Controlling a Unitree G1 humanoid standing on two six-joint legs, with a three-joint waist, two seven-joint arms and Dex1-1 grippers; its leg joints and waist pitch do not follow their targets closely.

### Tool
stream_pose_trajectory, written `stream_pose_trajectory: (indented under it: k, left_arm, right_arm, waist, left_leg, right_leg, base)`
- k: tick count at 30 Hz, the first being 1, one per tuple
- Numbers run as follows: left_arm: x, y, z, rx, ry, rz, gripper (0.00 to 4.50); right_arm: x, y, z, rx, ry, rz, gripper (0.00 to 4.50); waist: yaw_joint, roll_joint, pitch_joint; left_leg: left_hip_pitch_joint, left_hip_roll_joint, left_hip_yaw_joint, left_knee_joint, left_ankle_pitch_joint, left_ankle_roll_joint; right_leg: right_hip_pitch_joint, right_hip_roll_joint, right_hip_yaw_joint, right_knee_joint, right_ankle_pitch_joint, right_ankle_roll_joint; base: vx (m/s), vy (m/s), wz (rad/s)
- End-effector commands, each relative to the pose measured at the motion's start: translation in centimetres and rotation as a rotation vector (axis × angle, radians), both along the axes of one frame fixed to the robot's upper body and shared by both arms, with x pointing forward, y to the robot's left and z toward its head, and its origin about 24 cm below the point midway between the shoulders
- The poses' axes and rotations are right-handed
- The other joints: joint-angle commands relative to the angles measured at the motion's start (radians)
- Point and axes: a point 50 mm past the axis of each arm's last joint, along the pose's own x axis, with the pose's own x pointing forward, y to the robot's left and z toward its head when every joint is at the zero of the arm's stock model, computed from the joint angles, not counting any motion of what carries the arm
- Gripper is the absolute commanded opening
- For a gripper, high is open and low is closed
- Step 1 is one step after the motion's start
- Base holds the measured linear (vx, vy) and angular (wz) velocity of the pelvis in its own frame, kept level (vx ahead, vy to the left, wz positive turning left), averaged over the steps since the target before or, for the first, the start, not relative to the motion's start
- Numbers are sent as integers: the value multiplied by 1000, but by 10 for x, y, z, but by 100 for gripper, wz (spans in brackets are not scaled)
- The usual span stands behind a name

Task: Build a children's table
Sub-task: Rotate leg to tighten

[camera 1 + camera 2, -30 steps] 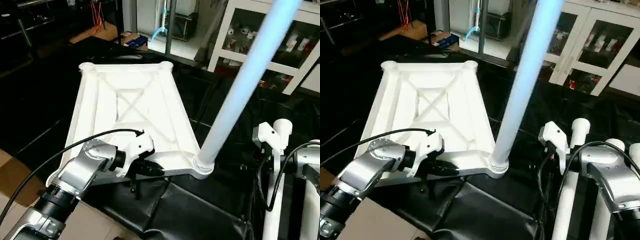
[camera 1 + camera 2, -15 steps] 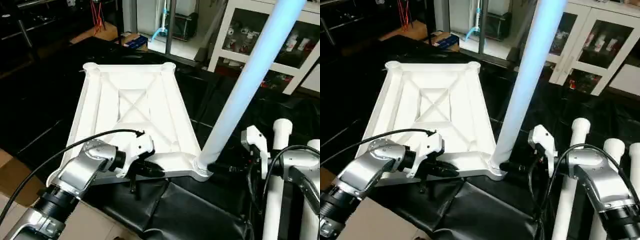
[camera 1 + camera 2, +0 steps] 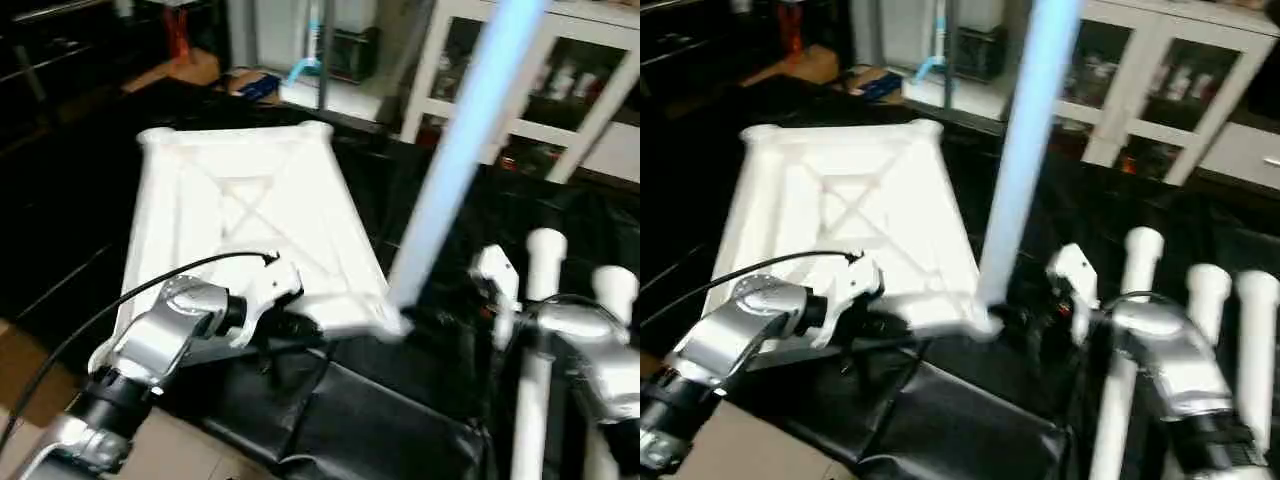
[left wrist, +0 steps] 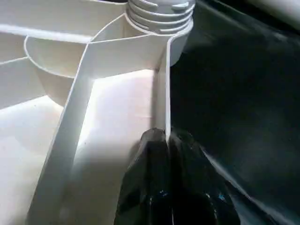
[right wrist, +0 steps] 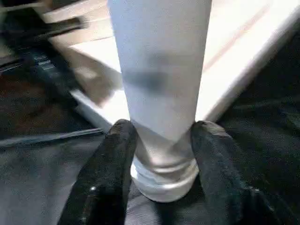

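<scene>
My right gripper (image 5: pixel 159 140) has a black finger on each side of the leg (image 5: pixel 161 70) just above its flared, ringed base, both fingers pressed to the white tube, so I am gripping it. The leg stands nearly upright in the tabletop's near right corner socket, its long axis rising from the socket and leaning a little up and to the right toward the glass-door cabinet (image 3: pixel 560 90) behind. My right forearm (image 3: pixel 1175 370) reaches in from the lower right, angled up and to the left, with the wrist turned inward toward the leg. My left gripper (image 4: pixel 164 140) is closed tight on the thin upright rim of the tabletop (image 3: pixel 240 220), one finger on each face of that wall, just beside the same corner socket. The tabletop lies upside down on the black cover (image 3: pixel 380 410), ribs and X-brace facing up, its long axis running away from me toward the far left. My left forearm (image 3: pixel 160 350) comes in from the lower left, angled up and to the right. Three spare legs (image 3: pixel 1130 330) lie side by side on the cover at my right, pointing away from me.
</scene>
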Motion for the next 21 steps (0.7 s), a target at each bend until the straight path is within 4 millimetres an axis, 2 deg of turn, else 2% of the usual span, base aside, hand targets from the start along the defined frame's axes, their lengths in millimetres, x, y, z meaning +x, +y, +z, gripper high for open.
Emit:
stream_pose_trajectory:
  k: [1, 3, 4, 6, 7, 8, 9, 10, 11, 12, 13, 14, 15, 17, 18, 19, 21]
  left_arm:
    - [6, -23, 7, -49, -32, 43, 0]
    - [18, -28, 6, -46, -39, 225, 0]
    - [23, -34, 7, -78, -12, 326, 0]
    - [30, -46, 12, -133, -18, 425, 0]
    - [32, -54, 14, -145, -31, 447, 0]
    - [33, -58, 14, -150, -41, 460, 0]
    - [33, -64, 14, -161, -44, 465, 0]
    - [32, -68, 15, -176, -40, 451, 0]
    - [32, -69, 15, -177, -39, 448, 0]
    - [31, -73, 15, -175, -42, 427, 0]
    - [30, -73, 16, -171, -46, 410, 0]
    - [30, -73, 16, -170, -46, 412, 0]
    - [30, -72, 16, -163, -49, 412, 0]
    - [31, -67, 15, -147, -59, 414, 0]
    - [31, -64, 15, -140, -62, 419, 0]
    - [32, -62, 15, -136, -63, 425, 0]
    - [31, -53, 13, -107, -93, 388, 0]
  right_arm:
    - [10, -12, -19, -112, 36, -286, 167]
    - [13, -10, -34, -159, 74, -469, 149]
    - [14, -9, -43, -200, 98, -595, 143]
    - [15, -5, -54, -261, 103, -790, 130]
    - [17, 1, -56, -251, 91, -888, 130]
    - [18, 9, -57, -236, 82, -918, 114]
    - [20, 20, -57, -217, 73, -940, 104]
    - [22, 30, -56, -189, 62, -946, 95]
    - [23, 33, -56, -179, 59, -946, 95]
    - [27, 48, -51, -109, 40, -926, 76]
    - [31, 60, -42, -12, 8, -862, 76]
    - [31, 62, -40, 3, 0, -855, 67]
    - [31, 64, -35, 30, -28, -836, 51]
    - [31, 61, -27, 42, -85, -807, 51]
    - [30, 59, -23, 50, -115, -794, 51]
    - [30, 58, -19, 58, -140, -786, 83]
    - [29, 45, -4, 95, -199, -754, 83]
  waist:
    - [-4, -3, -51]
    - [-12, -5, -51]
    - [-17, -5, -51]
    - [-17, -8, -57]
    - [-16, -9, -60]
    - [-22, -12, -59]
    - [-23, -2, -58]
    - [-25, 0, -61]
    - [-28, -2, -61]
    - [-27, -2, -63]
    - [-27, -1, -64]
    - [-24, 0, -65]
    - [-23, 2, -66]
    - [-17, 5, -70]
    - [-14, 1, -69]
    - [-12, 2, -67]
    - [-8, 0, -64]
  left_leg:
    - [12, 54, -31, -85, -291, -15]
    - [9, 51, -33, -83, -297, -27]
    - [13, 50, -33, -81, -297, -38]
    - [12, 44, -30, -76, -273, -36]
    - [6, 44, -29, -75, -255, -25]
    - [-6, 41, -34, -80, -249, -11]
    - [-6, 42, -35, -81, -250, -10]
    - [2, 41, -34, -78, -258, -6]
    - [0, 41, -33, -78, -259, -1]
    - [-1, 42, -32, -78, -253, 11]
    - [-3, 42, -31, -77, -242, 22]
    - [-2, 43, -30, -76, -233, 30]
    - [-4, 44, -30, -75, -200, 44]
    - [-4, 47, -28, -70, -124, 71]
    - [-5, 48, -27, -69, -95, 90]
    - [-4, 48, -24, -68, -92, 103]
    - [-4, 48, -25, -70, -113, 111]
  right_leg:
    - [31, -51, 38, -74, -365, -200]
    - [32, -50, 37, -74, -381, -193]
    - [28, -49, 37, -76, -396, -192]
    - [27, -50, 37, -81, -383, -194]
    - [29, -52, 39, -79, -355, -189]
    - [40, -47, 33, -74, -347, -172]
    - [38, -48, 34, -74, -350, -164]
    - [32, -48, 34, -78, -338, -160]
    - [31, -47, 35, -78, -328, -160]
    - [32, -48, 35, -75, -300, -167]
    - [34, -47, 35, -71, -271, -175]
    - [35, -47, 35, -69, -250, -179]
    - [36, -46, 36, -63, -198, -194]
    - [38, -46, 36, -50, -92, -223]
    - [42, -44, 35, -44, -50, -237]
    - [41, -45, 36, -44, -42, -243]
    - [44, -47, 36, -49, -80, -235]
  base:
    - [0, 0, 0]
    - [0, 0, 0]
    - [0, 0, 0]
    - [0, 0, 0]
    - [0, 0, 0]
    - [0, 0, 0]
    - [0, 0, 0]
    - [0, 0, 0]
    - [0, 0, 0]
    - [0, 0, 0]
    - [0, 0, 0]
    - [0, 0, 0]
    - [0, 0, 0]
    - [0, 0, 0]
    - [0, 0, 0]
    - [0, 0, 0]
    - [0, 0, 0]
